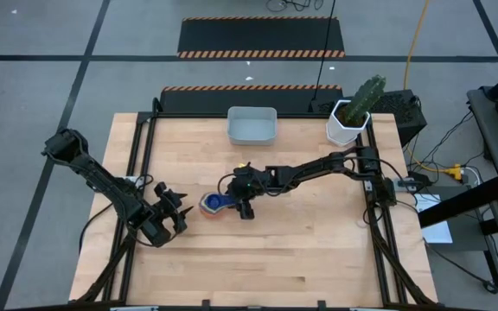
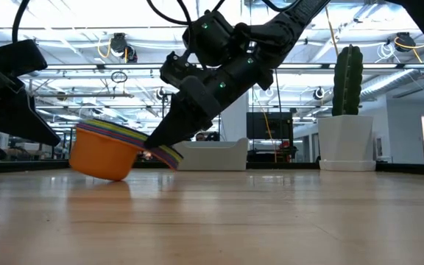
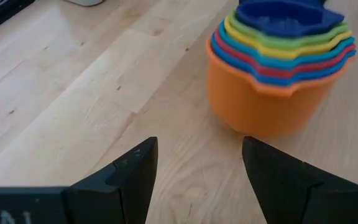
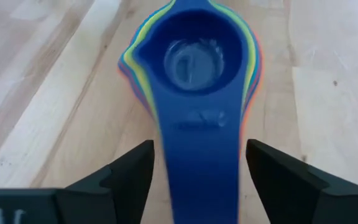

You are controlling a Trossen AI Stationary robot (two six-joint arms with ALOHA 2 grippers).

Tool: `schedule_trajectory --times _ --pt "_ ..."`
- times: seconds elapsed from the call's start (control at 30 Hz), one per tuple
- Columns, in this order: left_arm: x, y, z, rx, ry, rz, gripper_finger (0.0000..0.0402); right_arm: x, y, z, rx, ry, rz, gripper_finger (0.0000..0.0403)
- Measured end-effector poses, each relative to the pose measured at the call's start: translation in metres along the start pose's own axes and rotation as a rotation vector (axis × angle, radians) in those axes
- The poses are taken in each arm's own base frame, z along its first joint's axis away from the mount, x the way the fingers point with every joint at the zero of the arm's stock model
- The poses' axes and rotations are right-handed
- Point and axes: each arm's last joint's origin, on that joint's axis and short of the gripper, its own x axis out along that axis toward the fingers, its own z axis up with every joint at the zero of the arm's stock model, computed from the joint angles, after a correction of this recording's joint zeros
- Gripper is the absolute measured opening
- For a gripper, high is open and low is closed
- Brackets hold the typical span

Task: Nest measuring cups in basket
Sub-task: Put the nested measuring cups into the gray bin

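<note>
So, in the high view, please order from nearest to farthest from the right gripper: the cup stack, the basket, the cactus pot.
From the right gripper:
1. Cup stack, right beside it, toward the left arm.
2. Basket, at the table's far edge, middle.
3. Cactus pot, far right corner.

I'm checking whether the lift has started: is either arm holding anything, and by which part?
The right gripper straddles the nested measuring cups' stacked handles, jaws open. The left gripper is empty beside them.
</note>
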Motion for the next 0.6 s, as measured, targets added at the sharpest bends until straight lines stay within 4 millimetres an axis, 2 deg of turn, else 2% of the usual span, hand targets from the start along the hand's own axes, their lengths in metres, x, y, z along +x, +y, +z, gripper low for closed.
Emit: schedule_trajectory --times 0.27,0.6 --pt "0.0000 0.0001 0.0002 0.001 -0.006 0.003 0.0237 0.0018 0.0088 0.0008 -0.024 0.005 -0.045 0.0289" --pt "0.0022 -0.0003 0.0031 -0.006 -0.021 0.009 0.0237 0.0018 0.0079 0.0070 -0.073 -0.057 -0.068 0.0275"
